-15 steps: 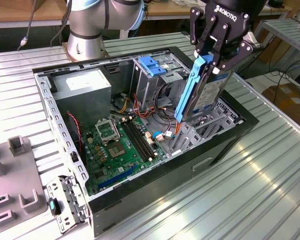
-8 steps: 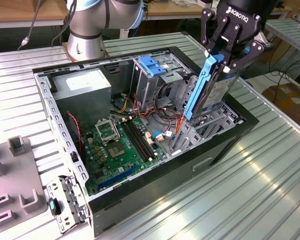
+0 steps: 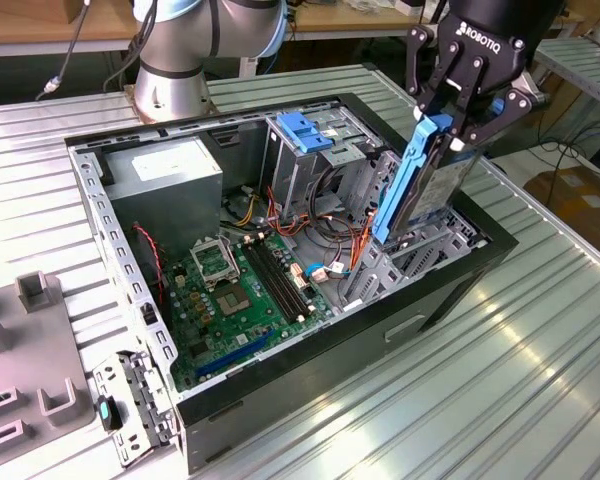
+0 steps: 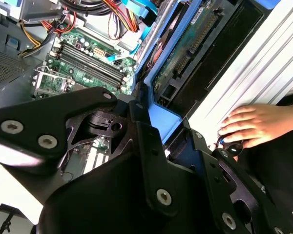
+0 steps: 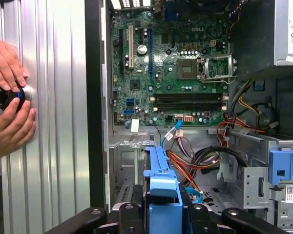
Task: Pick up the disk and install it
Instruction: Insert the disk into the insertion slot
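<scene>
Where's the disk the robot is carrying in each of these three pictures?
Exterior view: the disk stands on edge in the hand, at the exterior view's right.
First wrist view: disk edge-on, blue-framed, in the hand.
Second wrist view: disk, circuit side showing, past the hand.
Shared landmark: the green motherboard, in every view.

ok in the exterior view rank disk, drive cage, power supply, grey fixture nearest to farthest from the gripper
1. disk, held in the gripper
2. drive cage, blue-topped, inside the case
3. power supply, toward the exterior view's left
4. grey fixture, outside the case
</scene>
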Controlling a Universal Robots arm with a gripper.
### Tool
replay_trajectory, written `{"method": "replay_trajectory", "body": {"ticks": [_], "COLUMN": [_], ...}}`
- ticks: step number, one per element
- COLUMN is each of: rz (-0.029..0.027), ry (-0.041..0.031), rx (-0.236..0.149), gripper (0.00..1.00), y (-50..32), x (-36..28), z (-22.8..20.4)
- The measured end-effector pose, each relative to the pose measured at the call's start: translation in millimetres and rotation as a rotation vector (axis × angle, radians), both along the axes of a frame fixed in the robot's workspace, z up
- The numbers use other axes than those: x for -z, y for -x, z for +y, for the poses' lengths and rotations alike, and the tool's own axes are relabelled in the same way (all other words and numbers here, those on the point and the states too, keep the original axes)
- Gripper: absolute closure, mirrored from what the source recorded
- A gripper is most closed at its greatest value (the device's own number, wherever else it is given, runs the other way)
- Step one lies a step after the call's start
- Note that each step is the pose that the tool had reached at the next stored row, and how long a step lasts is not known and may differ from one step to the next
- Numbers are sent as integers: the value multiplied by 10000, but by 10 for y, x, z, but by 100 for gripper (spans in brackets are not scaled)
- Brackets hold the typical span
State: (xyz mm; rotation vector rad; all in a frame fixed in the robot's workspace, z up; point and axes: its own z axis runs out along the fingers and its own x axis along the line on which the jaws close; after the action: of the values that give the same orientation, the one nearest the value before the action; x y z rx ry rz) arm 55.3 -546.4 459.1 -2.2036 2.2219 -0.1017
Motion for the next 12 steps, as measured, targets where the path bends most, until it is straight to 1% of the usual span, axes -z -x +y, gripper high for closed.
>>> {"method": "replay_trajectory", "body": {"ticks": [2,3,12], "rz": [5,13,18], "ry": [0,-1,-2], "rx": [0,67,74], "gripper": [63,63,63], "y": [-14,-22,-41], "x": [16,50,95], "z": [-17,-55,-56]}}
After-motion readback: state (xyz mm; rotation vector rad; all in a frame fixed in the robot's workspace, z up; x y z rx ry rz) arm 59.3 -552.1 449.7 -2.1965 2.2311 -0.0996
